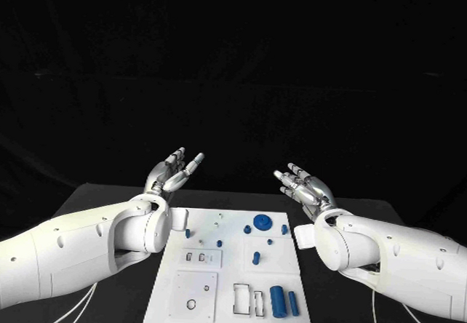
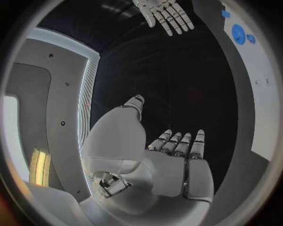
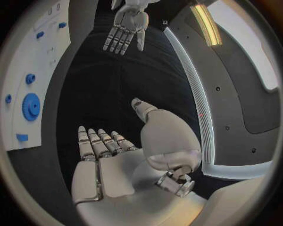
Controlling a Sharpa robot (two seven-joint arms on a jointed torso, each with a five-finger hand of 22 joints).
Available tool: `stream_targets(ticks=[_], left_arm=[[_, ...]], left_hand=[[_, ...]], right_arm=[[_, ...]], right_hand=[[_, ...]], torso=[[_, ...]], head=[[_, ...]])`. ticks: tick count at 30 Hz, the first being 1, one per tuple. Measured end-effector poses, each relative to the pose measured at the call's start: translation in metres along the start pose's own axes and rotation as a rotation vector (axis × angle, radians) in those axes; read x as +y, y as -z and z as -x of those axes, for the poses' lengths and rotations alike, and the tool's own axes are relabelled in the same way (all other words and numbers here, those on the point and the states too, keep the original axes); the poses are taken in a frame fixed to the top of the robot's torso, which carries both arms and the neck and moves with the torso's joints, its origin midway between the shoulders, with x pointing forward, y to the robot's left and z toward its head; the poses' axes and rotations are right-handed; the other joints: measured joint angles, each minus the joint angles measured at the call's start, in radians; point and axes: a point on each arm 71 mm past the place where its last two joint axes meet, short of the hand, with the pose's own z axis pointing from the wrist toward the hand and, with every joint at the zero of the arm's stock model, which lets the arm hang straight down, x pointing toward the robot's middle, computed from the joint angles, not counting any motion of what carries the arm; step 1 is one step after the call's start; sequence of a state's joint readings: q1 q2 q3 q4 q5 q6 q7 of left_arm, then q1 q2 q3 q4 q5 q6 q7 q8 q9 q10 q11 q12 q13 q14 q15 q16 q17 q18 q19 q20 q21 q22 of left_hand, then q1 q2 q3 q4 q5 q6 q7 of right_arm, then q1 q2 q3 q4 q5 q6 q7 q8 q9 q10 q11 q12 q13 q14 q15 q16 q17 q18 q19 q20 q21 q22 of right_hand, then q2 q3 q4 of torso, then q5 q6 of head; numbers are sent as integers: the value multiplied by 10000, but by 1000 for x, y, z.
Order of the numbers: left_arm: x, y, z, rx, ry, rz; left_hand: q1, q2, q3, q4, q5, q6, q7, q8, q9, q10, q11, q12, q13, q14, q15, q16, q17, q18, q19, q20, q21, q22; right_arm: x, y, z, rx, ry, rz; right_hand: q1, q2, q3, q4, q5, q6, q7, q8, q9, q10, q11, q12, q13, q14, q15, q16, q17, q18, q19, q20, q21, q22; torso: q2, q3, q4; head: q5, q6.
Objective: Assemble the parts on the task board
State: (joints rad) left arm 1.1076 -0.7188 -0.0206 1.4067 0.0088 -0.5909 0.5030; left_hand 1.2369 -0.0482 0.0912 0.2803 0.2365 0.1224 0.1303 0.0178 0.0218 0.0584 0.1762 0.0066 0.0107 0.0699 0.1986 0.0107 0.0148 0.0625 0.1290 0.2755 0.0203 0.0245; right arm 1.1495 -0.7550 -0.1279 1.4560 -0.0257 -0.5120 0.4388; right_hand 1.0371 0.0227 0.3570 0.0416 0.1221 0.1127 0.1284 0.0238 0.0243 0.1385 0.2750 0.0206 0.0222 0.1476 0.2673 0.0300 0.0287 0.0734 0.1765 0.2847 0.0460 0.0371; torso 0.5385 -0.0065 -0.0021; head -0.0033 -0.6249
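White task board (image 1: 200, 291) at table centre, carrying small blue parts: a gear (image 1: 261, 222) far, two cylinders (image 1: 278, 301) near right. Left hand (image 1: 173, 171) and right hand (image 1: 303, 185) raised beyond its far edge, fingers spread, holding nothing.

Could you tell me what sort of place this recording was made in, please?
Probably a robotics test bench: a black table against a dark backdrop, a white task board with small blue parts, both hands raised, empty.
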Motion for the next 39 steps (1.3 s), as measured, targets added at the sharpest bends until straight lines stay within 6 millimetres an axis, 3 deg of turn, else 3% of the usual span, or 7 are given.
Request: stream_targets(ticks=[6, 10, 15, 22, 35, 38, 39], left_arm=[[0, 0, -1, 258, 131, -9], [-7, 4, 5, 416, 181, -85], [-21, 2, 33, 97, 59, -376], [-27, 10, 27, 571, 295, -400], [-45, 24, 23, 1268, 566, -613], [-50, 26, 22, 1426, 565, -696], [-52, 27, 22, 1484, 564, -725]], left_hand=[[724, 190, 29, 109, 108, 1403, 86, 409, 263, 1332, 604, 312, 192, 1558, 452, 516, 350, 302, 618, 193, 405, 191], [1207, 165, 141, 80, 108, 3030, 207, 953, 602, 3268, 755, 608, 337, 3487, 463, 1125, 707, 307, 2516, 179, 1238, 563], [1552, 70, 252, 80, 108, 4456, 345, 1442, 906, 5026, 726, 687, 413, 5264, 278, 1570, 976, 627, 4675, 159, 2105, 855], [1927, -43, 378, 69, 108, 6268, 605, 2046, 1278, 7729, 521, 1000, 554, 7209, -40, 2119, 1304, 923, 5762, 141, 2471, 846], [2396, -432, 651, 66, 108, 7155, 827, 2286, 1389, 9024, 184, 1007, 584, 8537, -462, 2675, 1747, 1085, 7040, -109, 2984, 829], [2493, -507, 702, 32, 108, 7252, 857, 2286, 1389, 9213, 104, 1007, 584, 8721, -540, 2749, 1848, 1085, 7256, -182, 3085, 836], [2564, -520, 765, 39, 108, 7258, 863, 2322, 1389, 9256, 64, 1007, 584, 8777, -572, 2794, 1888, 1086, 7321, -223, 3126, 843]], right_arm=[[-1, -4, -2, 1062, -52, -216], [5, -8, 3, 1395, 470, 28], [33, -17, 31, 949, 2185, 1259], [43, -18, 26, 1287, 3432, 1980], [65, -23, 18, 2340, 6721, 3031], [67, -23, 10, 2822, 7836, 3171], [67, -22, 8, 2972, 8197, 3208]], right_hand=[[907, -146, 283, -701, 39, 1413, 98, 489, 313, 1863, -27, 356, 166, 1903, -94, 542, 342, 126, 1264, 39, 573, 275], [1293, -257, 450, -1057, 39, 2539, 188, 851, 547, 3426, -105, 588, 266, 3406, -232, 944, 579, 229, 2126, 48, 945, 432], [1594, -317, 666, -1379, 39, 3897, 296, 1257, 801, 5263, -230, 754, 352, 5052, -412, 1316, 789, 425, 3117, 47, 1323, 561], [1740, -469, 973, -1719, 39, 5574, 512, 1693, 1066, 6895, -420, 763, 389, 6450, -645, 1520, 903, 742, 4378, 42, 1798, 685], [1911, -836, 1484, -2084, 39, 7302, 835, 1986, 1237, 8658, -802, 645, 424, 8194, -1107, 1887, 1053, 894, 5953, -156, 2540, 873], [1856, -1040, 1595, -2142, 212, 7740, 886, 2130, 1316, 9304, -1003, 643, 458, 8970, -1361, 2229, 1319, 893, 6565, -395, 3077, 1119], [1866, -1318, 1648, -2194, 370, 8220, 761, 2311, 1433, 10071, -1280, 644, 517, 9866, -1721, 2613, 1670, 892, 7217, -748, 3674, 1410]], torso=[[-1, -2, 0], [52, -5, -10], [344, -13, -24], [584, -31, -10], [1041, -157, 102], [1167, -197, 142], [1205, -207, 156]], head=[[0, -1], [28, 11], [67, 52], [48, 81], [-77, 42], [-104, 32], [-116, 30]])
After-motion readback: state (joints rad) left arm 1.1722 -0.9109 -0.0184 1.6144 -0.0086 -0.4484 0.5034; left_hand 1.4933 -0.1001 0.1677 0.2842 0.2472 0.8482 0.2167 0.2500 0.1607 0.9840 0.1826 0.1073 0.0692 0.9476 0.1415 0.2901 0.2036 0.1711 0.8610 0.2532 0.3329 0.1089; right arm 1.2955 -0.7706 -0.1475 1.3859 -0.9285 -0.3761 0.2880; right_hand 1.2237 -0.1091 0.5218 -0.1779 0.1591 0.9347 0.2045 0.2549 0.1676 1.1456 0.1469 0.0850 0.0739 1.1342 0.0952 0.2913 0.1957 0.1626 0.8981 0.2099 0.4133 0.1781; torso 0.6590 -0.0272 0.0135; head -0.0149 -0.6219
